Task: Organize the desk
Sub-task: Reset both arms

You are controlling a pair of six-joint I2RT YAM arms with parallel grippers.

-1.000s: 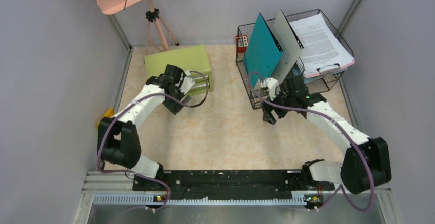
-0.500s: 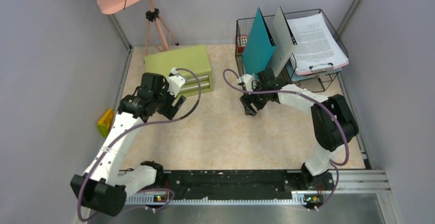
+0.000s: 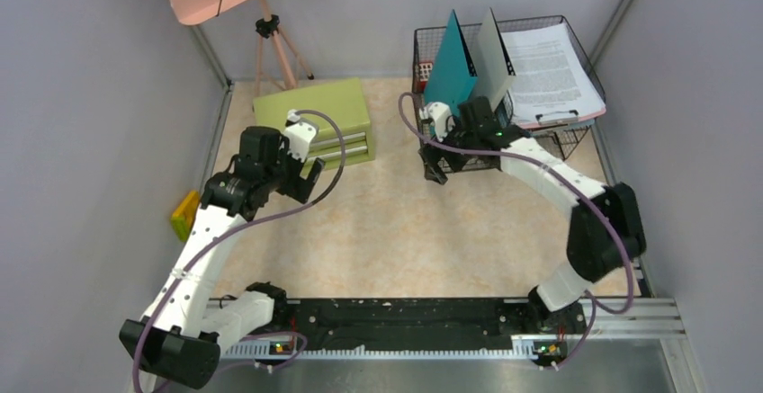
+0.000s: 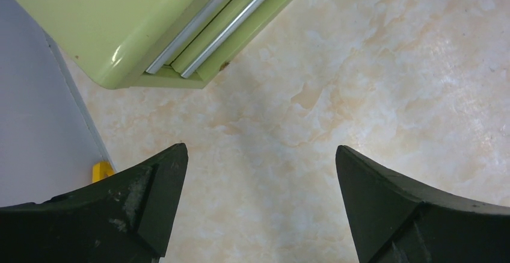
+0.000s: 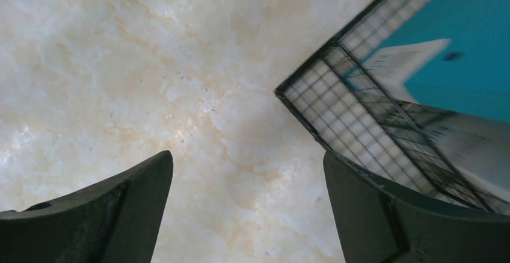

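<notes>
The desk [image 3: 405, 231] is a beige marble-patterned tabletop between grey walls. My left gripper [image 3: 306, 177] hangs open and empty over the desk just in front of the olive-green drawer box [image 3: 315, 105]; in the left wrist view its jaws [image 4: 258, 160] stand wide apart over bare desk [image 4: 373, 82], the box's front corner [image 4: 150, 34] above them. My right gripper [image 3: 434, 170] is open and empty beside the near left corner of the black wire basket [image 3: 576, 137]; in the right wrist view its jaws [image 5: 248, 160] straddle bare desk, the basket corner [image 5: 337, 112] at upper right.
The basket holds an upright teal folder [image 3: 450, 65], a grey folder [image 3: 493, 51] and a clipboard with printed papers [image 3: 553, 65]. A pink stand on a tripod [image 3: 270, 38] is at the back left. A yellow object [image 3: 185, 215] lies by the left wall.
The left arm stretched out and its gripper rose. The right arm swung left along the basket front; its gripper now sits at the basket's near left corner. The basket shifted slightly.
</notes>
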